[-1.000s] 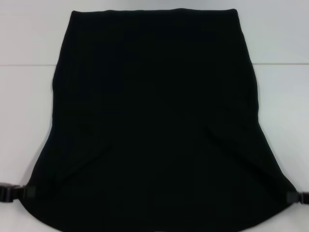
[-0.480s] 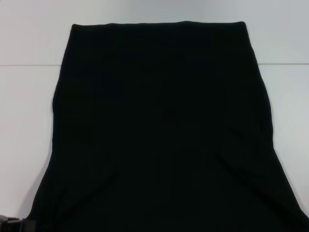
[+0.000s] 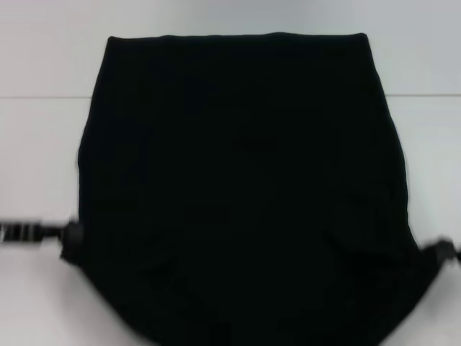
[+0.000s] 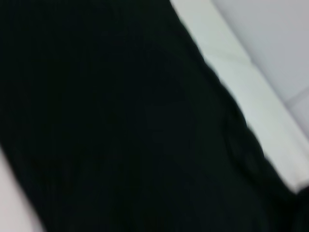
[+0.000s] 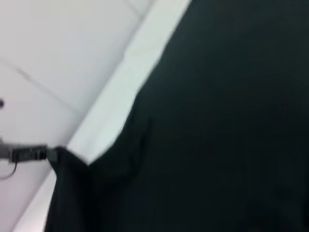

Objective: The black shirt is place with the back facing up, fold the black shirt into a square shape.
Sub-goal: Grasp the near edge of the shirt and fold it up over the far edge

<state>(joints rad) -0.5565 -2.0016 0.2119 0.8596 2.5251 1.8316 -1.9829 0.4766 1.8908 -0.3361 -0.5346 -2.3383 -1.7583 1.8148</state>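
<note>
A large plain black soft cloth shirt (image 3: pixel 241 187) fills most of the head view, spread over a white desk (image 3: pixel 36 180). No lettering shows on the side that faces up. Its far hem lies straight and flat on the desk, while the near part is lifted and stretched wide between the two pincers.

The left pincer (image 3: pixel 70 234) is at the shirt's near left corner, pinching the cloth there; the fabric bunches into a small point just at its tip. The right pincer (image 3: pixel 437 250) is at the opposite near corner, also pinching the cloth, with the shirt's edge drawn out toward it.

Between the two pincers the near edge of the shirt sags in a soft curve, with slanting creases running inward from each held corner. The left wrist view shows mostly black cloth with a strip of white desk beside it
</note>
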